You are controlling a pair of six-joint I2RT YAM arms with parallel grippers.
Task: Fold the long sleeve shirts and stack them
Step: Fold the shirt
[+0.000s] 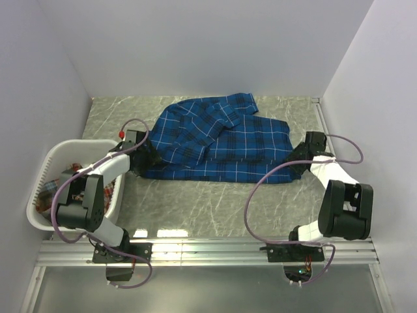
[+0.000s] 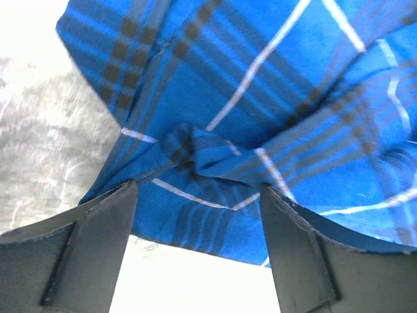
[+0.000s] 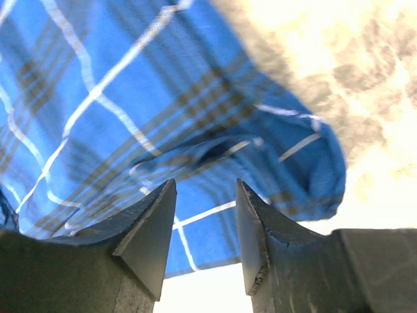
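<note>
A royal blue plaid long sleeve shirt [image 1: 215,140] lies partly folded in the middle of the table, with a sleeve bunched over its upper part. My left gripper [image 1: 147,156] sits low at the shirt's left edge. In the left wrist view the left gripper [image 2: 199,195] is open wide, and a puckered fold of blue cloth [image 2: 215,156] lies just past the fingertips. My right gripper [image 1: 297,156] is at the shirt's right edge. Seen from the right wrist, the right gripper [image 3: 205,189] is open and the blue hem [image 3: 215,215] shows behind the gap, not pinched. A red-orange plaid shirt [image 1: 51,193] lies in the basket.
A white plastic laundry basket [image 1: 71,145] stands at the left, close beside the left arm. Grey marbled tabletop [image 1: 208,202] shows in front of the shirt. White walls close in the back and both sides. A metal rail [image 1: 208,244] carries the arm bases.
</note>
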